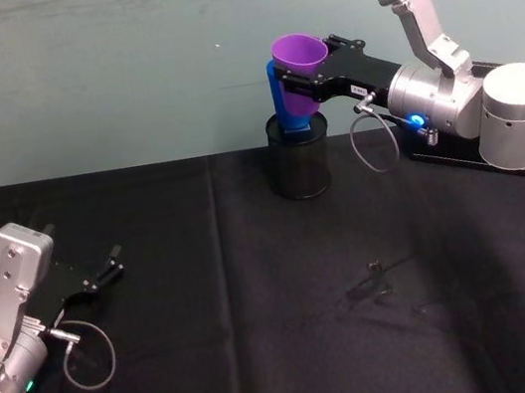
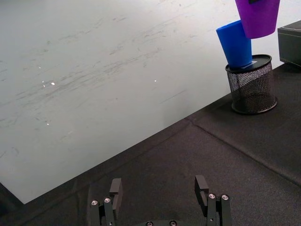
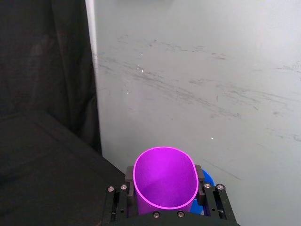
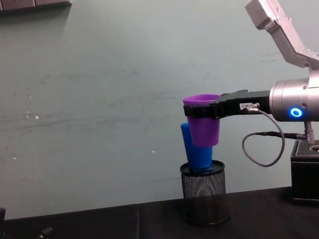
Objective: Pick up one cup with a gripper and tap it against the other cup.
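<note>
Right gripper, clamped on the purple cup, should nudge softly toward seven o'clock — blue cup looks loose — left gripper idles, fingers apart.

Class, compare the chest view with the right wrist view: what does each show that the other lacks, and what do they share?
Chest, not wrist: the black mesh holder with the blue cup tilted on it, the silver wrist, a black box, the idle left gripper low on the left. Wrist, not chest: the hollow inside of the purple cup, a dark cloth. Both: the right gripper shut on the purple cup, part of the blue cup, the pale wall.
</note>
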Motion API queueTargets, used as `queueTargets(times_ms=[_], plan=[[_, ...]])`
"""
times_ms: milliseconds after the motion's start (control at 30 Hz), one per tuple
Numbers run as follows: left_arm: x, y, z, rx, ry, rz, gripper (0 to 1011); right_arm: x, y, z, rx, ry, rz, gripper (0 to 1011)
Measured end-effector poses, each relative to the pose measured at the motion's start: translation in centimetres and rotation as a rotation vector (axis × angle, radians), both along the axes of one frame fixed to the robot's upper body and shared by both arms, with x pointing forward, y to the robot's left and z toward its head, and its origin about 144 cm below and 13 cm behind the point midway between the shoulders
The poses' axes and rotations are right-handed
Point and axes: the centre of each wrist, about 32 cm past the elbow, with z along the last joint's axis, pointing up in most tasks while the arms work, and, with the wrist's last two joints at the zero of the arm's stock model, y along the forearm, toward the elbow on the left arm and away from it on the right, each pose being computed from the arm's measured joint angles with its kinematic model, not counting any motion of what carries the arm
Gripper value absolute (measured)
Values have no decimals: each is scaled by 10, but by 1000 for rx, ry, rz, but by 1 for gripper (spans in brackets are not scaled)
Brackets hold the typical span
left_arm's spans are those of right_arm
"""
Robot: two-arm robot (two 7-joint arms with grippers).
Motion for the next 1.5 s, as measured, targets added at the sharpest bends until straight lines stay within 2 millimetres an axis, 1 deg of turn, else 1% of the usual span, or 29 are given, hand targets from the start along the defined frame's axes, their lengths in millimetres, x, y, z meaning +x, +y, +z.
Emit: queueTargets(times_ms=[1267,1500], plan=[[0,0,0,0,0,0,1011,0,0,0,0,0,0,718],[0,0,0,0,0,0,1012,-7,-3,4,4,-17,34,718]])
